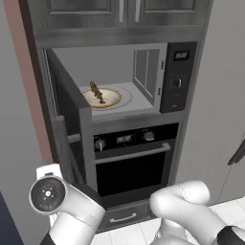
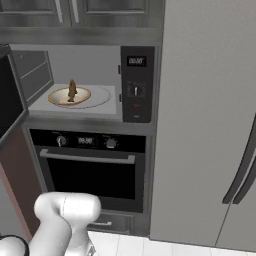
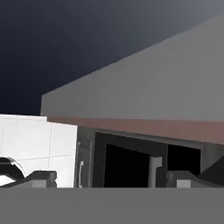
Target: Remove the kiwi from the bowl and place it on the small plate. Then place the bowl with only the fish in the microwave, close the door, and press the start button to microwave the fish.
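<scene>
The microwave (image 1: 143,52) (image 2: 75,55) stands open in the cabinet wall. In its pale chamber sits the bowl (image 1: 109,100) (image 2: 82,96), and the dark brown fish (image 1: 96,92) (image 2: 72,90) lies in it. The door (image 1: 67,95) (image 2: 10,95) is swung out wide to the left. To the right of the chamber is the black control strip (image 1: 178,76) (image 2: 136,82). My gripper (image 3: 113,180) hangs low, left of the oven and below the open door, open with nothing between its fingertips (image 3: 41,178). The kiwi and the small plate are out of view.
A black oven (image 1: 129,162) (image 2: 90,172) with knobs and a horizontal bar handle sits under the microwave, with a drawer (image 1: 122,217) below it. A tall grey fridge (image 2: 210,125) fills the right side. Upper cabinets (image 1: 129,12) hang above. The open door juts out above the arm.
</scene>
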